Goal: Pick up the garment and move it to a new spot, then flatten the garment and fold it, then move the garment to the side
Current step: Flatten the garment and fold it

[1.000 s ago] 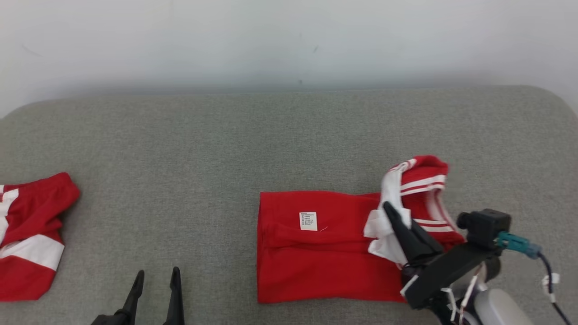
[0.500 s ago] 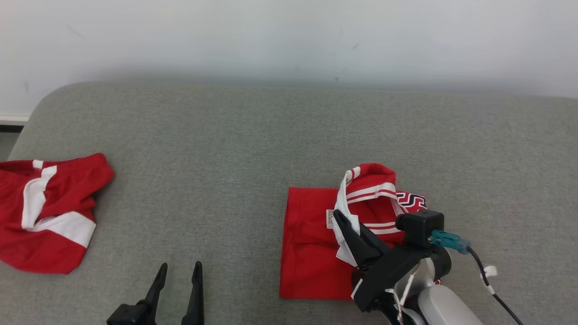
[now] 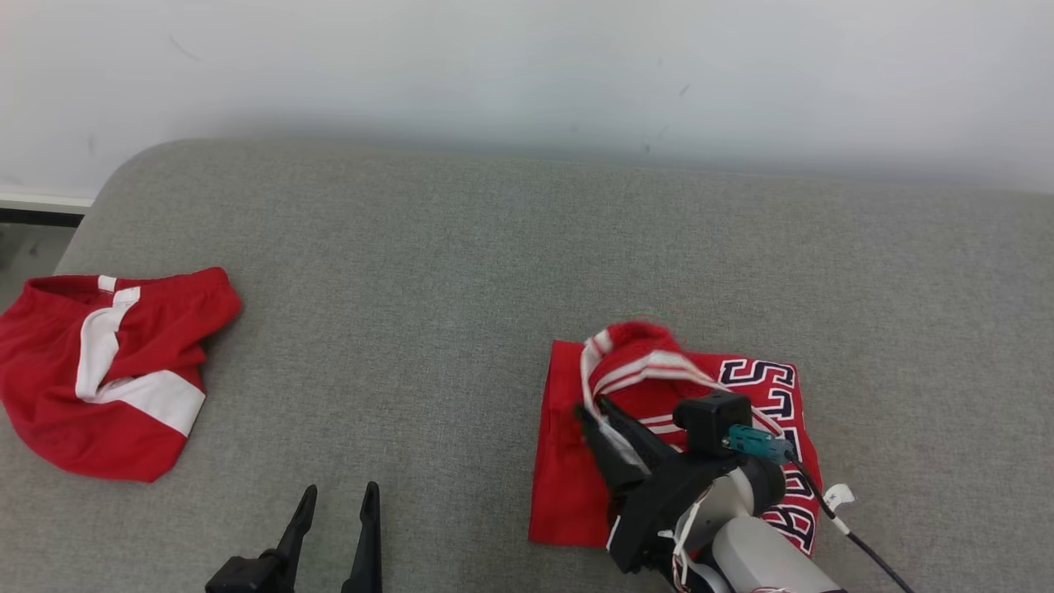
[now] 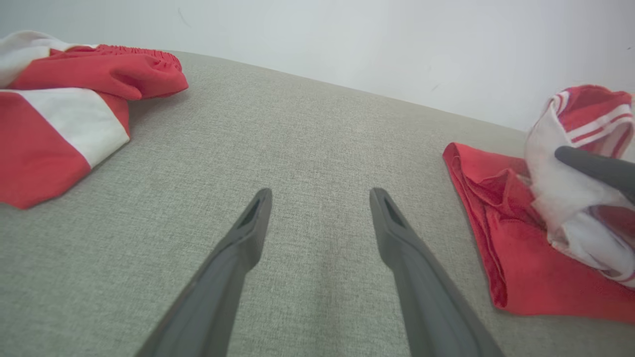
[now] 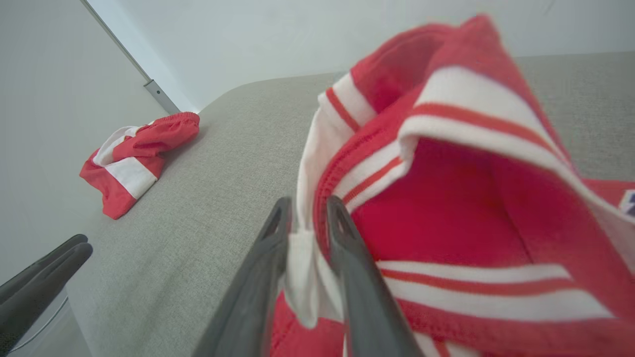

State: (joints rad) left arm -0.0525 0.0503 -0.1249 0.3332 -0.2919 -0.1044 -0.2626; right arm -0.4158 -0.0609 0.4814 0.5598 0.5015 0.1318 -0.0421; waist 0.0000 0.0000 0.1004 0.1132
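Note:
The red garment (image 3: 568, 494) lies on the grey cushion at the right, partly folded over itself, with dark lettering showing on its right part (image 3: 762, 375). My right gripper (image 3: 589, 412) is low over its left half, opening to let go of the white-striped edge (image 5: 446, 198) between its fingers (image 5: 307, 206); the fold stands up in a loop. In the left wrist view the garment (image 4: 496, 248) is at the right. My left gripper (image 3: 338, 498) stands open and empty on bare cushion to the garment's left, its fingers wide apart (image 4: 320, 196).
A second red-and-white garment (image 3: 107, 371) lies crumpled at the far left, near the cushion's rounded left edge (image 3: 82, 214). A pale wall (image 3: 527, 66) runs behind the grey cushion (image 3: 412, 288). Bare cushion lies between the two garments.
The head camera has turned, shifting the whole picture. My right gripper has carried the striped edge leftward over the garment, folding it so the lettered side now shows. The left gripper is unchanged.

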